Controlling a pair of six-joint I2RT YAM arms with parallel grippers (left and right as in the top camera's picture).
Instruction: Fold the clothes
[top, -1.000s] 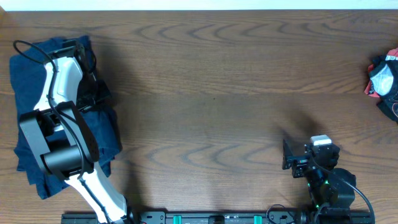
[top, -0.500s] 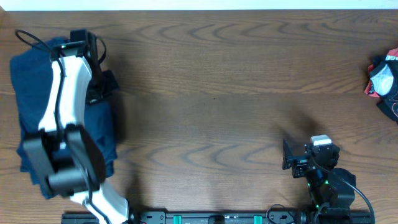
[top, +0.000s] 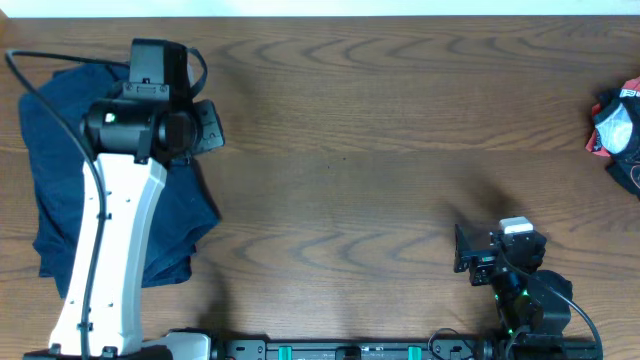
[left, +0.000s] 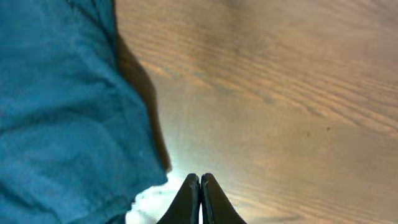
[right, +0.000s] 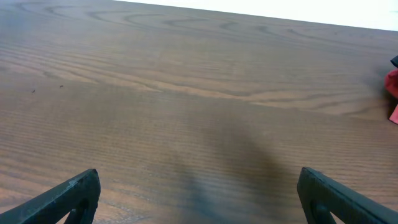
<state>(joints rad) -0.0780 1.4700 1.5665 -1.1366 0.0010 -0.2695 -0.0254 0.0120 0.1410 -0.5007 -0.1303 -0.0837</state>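
- Left gripper (left: 199, 188) clenched, fingertips pressed together, over the wooden table (top: 350, 150) just beside the clothes (top: 55, 150).
- Right gripper (right: 199, 196) spread wide.
- Navy clothes heaped at the table's left end.

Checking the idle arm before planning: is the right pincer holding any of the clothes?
No, the right pincer is open wide over the wooden table, with no cloth between its fingers.
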